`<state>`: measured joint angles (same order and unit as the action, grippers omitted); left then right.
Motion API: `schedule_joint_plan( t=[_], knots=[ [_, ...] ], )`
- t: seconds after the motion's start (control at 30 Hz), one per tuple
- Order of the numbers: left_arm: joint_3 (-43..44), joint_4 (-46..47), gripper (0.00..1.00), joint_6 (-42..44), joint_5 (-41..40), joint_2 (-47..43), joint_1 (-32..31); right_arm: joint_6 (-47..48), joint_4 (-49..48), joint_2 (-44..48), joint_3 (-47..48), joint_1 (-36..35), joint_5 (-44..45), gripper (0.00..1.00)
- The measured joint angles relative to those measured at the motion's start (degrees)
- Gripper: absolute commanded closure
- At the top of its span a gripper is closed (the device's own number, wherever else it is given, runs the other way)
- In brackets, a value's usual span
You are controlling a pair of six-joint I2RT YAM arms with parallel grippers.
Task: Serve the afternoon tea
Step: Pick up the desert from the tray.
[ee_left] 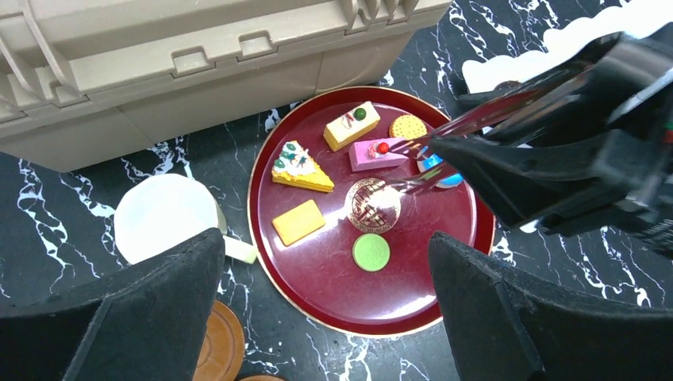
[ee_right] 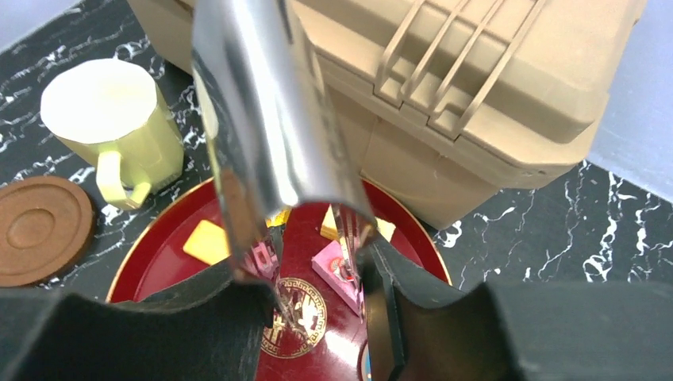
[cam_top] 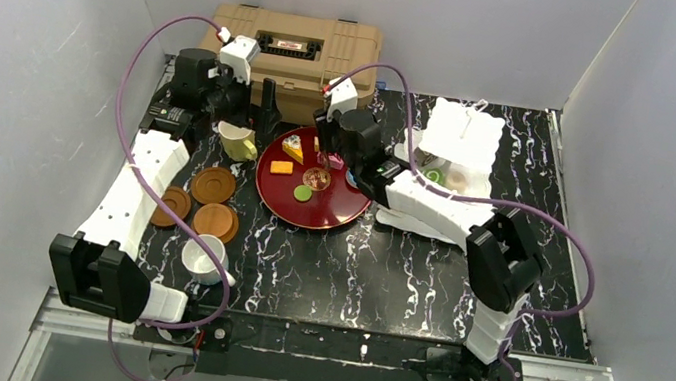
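Black fingers (ee_right: 119, 333) of the right gripper (ee_right: 313, 317) are clamped on a pair of shiny silver metal tongs (ee_right: 262, 119). The left gripper (ee_left: 324, 262) hangs empty above the pale-yellow mug, left of the tray, its pads (ee_left: 159, 317) well apart.

Farthest back sits the big tan plastic case (cam_top: 295, 48). Just near of it is the round dark-red tray (cam_top: 331, 212), which carries the toy cakes (ee_left: 351, 125). To the right is the white three-tier scalloped stand (cam_top: 464, 129), with at least a green doughnut (cam_top: 434, 175) on a lower tier. Left of the tray is the pale-yellow mug (cam_top: 238, 142), then three round brown saucers (cam_top: 213, 185) and, nearest, the white mug (cam_top: 203, 256). Neither mug seems to stand on a saucer. On the tray lie a yellow wedge cake (ee_left: 300, 167), a pink slab cake (ee_left: 373, 155) with a red cherry, an orange rectangular biscuit (ee_left: 298, 221) and a small green disc (ee_left: 371, 252), among others.

The step in hand looks like picking up a cake with the tongs, since their tips hang over the pink slab. Next they would need to straddle it, squeeze, and carry it right to the stand.

Whether the tips touch the cake I cannot tell. A blue piece (ee_left: 432, 164) is mostly hidden under the tongs. The right arm covers the stand's near edge, and the top tier hides much of the lower ones.
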<state>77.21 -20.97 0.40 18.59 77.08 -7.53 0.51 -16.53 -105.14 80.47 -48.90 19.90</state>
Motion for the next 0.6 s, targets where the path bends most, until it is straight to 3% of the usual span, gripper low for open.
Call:
schedule_joint_plan(
  t=[0.6],
  knots=[
    [0.00, 1.70, 0.02, 0.00, 1.90, 0.35, 1.42, -1.36, -2.23, -2.38, 0.04, 3.04, -4.02, 0.44]
  ],
)
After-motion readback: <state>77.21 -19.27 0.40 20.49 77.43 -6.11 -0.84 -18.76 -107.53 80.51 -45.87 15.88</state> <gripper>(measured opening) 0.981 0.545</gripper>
